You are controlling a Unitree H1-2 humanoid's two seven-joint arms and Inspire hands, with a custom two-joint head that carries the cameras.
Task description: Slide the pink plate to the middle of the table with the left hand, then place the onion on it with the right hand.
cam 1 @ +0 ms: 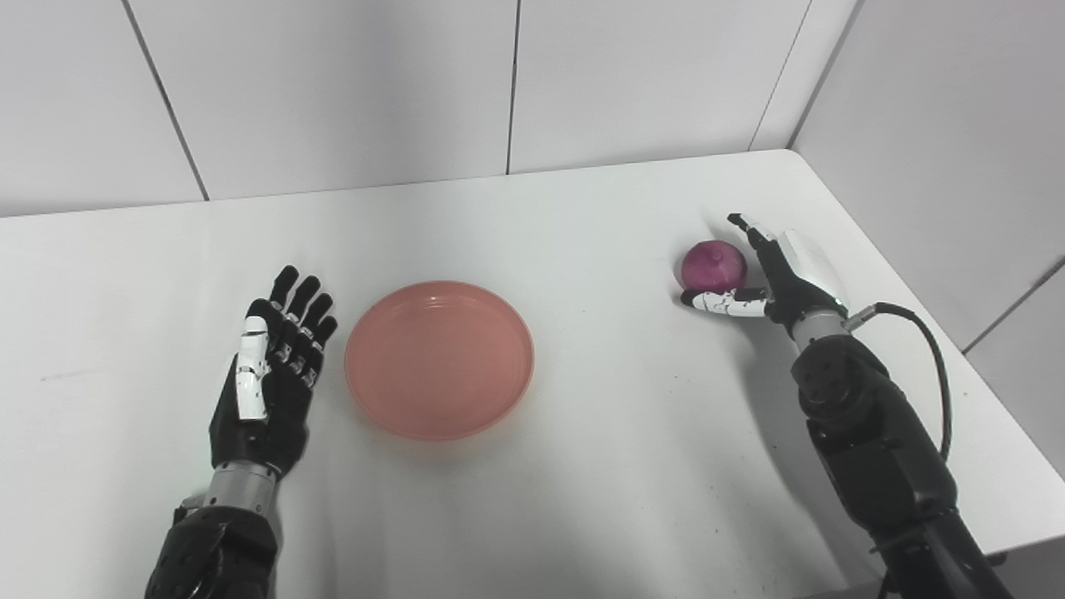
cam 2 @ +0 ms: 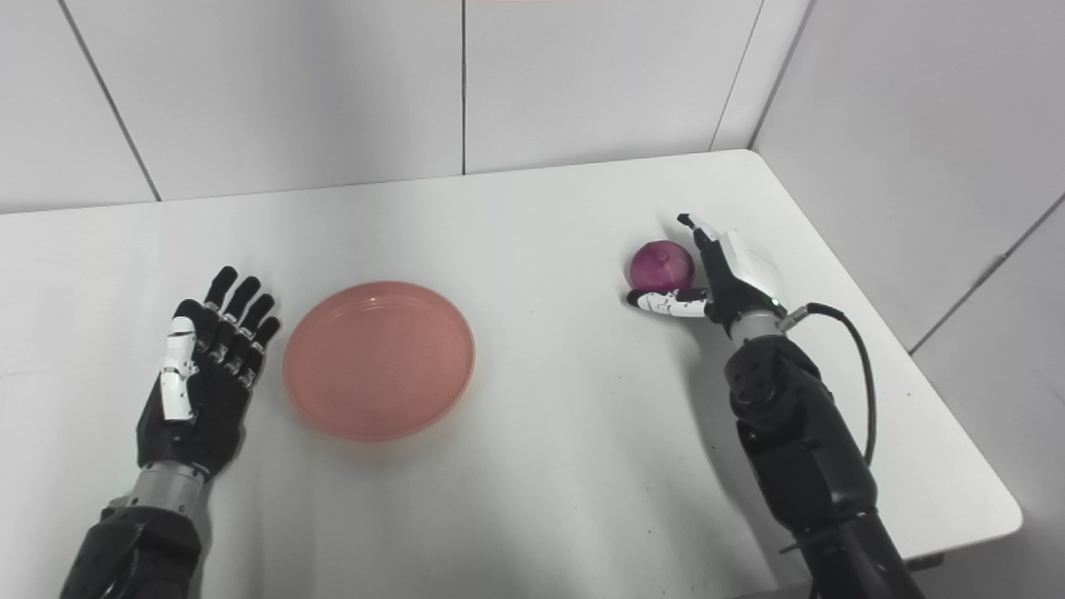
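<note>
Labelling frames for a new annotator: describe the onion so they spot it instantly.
Start at the white table's far right corner by the wall. The right hand lies there, cupped around a small round ball: the onion. It is dark purple-red, unlike the flat pink plate nearer the left hand.

Two robot arms in matte black casing. The left hand point(cam 1: 265, 378) is black with dark segmented fingers point(cam 1: 301, 320) and a white thumb, joined to the arm by a silver metal wrist ring. The right hand point(cam 1: 778, 274) has a white back plate, a white thumb with small dark markings, a silver wrist collar, and a black cable point(cam 1: 928, 353) looping beside the forearm.
</note>
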